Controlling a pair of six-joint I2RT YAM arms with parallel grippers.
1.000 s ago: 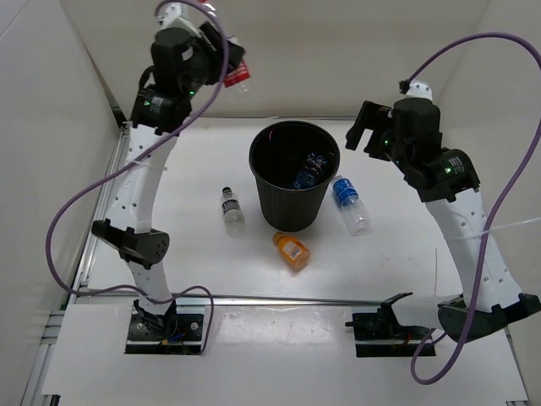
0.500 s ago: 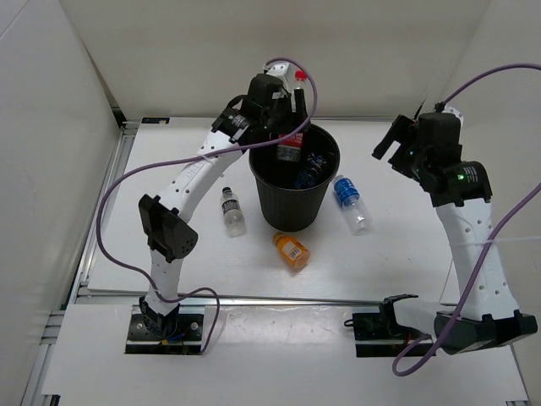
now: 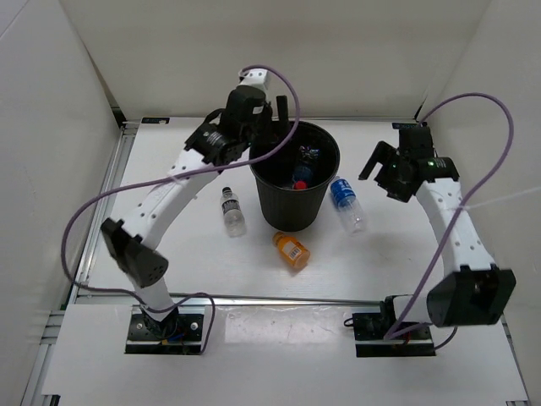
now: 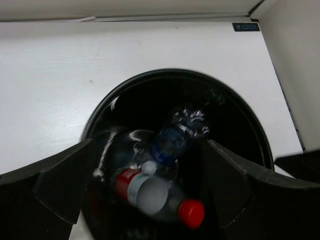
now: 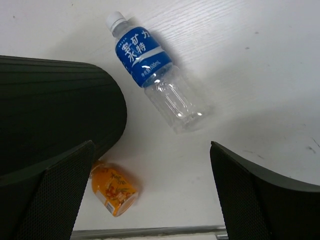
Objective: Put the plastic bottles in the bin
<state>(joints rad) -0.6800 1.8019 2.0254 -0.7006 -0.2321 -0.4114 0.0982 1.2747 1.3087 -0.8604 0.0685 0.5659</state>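
Bottles (image 4: 150, 195): two inside bin (image 3: 292, 207), three on table (image 3: 194, 254).

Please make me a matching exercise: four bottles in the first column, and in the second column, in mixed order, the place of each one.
1. red-labelled bottle
2. orange bottle
3. dark-labelled bottle
4. white-capped blue-labelled bottle

A. left of the bin
B. inside the bin
C. right of the bin
D. at the near side of the bin

Pairs: 1-B, 2-D, 3-A, 4-C
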